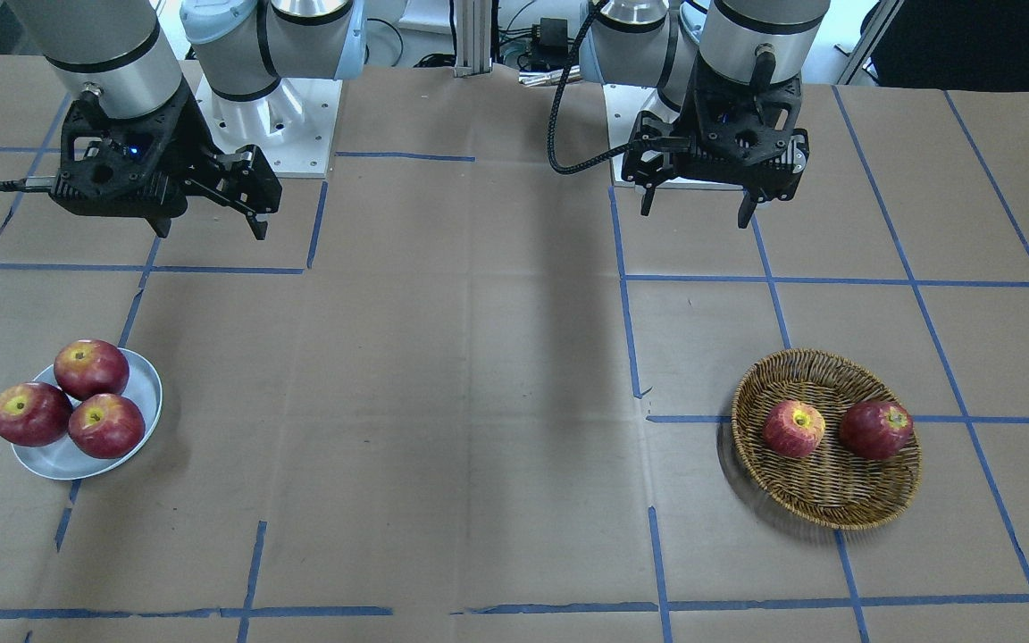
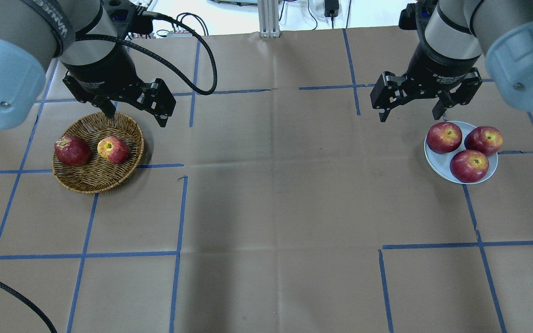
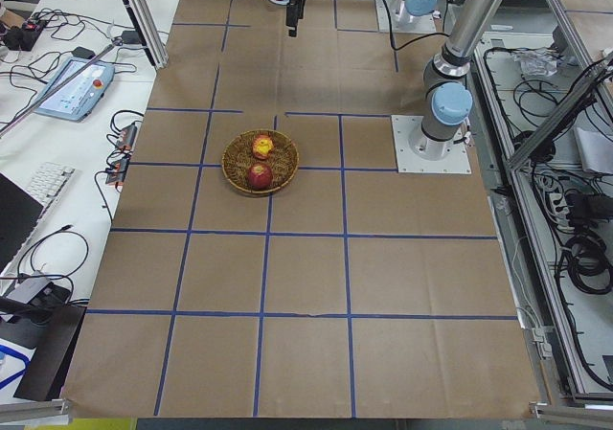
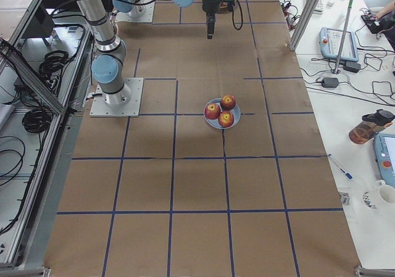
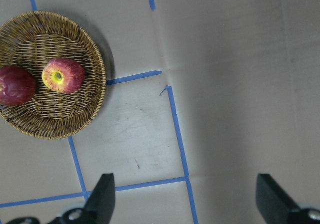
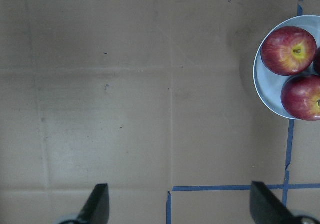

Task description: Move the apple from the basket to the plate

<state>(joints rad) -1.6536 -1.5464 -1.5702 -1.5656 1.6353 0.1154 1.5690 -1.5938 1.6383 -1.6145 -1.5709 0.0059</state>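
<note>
The paler pinkish-red apple (image 2: 113,150) with a yellow stem hollow lies in the brown wicker basket (image 2: 86,182), beside a darker red apple (image 2: 72,150). It also shows in the front view (image 1: 793,428) and the left wrist view (image 5: 63,75). The pale grey-blue plate (image 2: 436,163) holds three red apples (image 2: 469,165). My left gripper (image 2: 134,113) is open and empty, high above the bare table, beside the basket toward the table's middle. My right gripper (image 2: 413,111) is open and empty, high, just left of and behind the plate.
Brown paper with blue tape lines (image 2: 178,212) covers the table. A black cable (image 2: 201,55) loops off the left wrist. The arm bases (image 1: 273,116) stand at the robot's side. Monitors, keyboards and cables lie beyond the table's ends.
</note>
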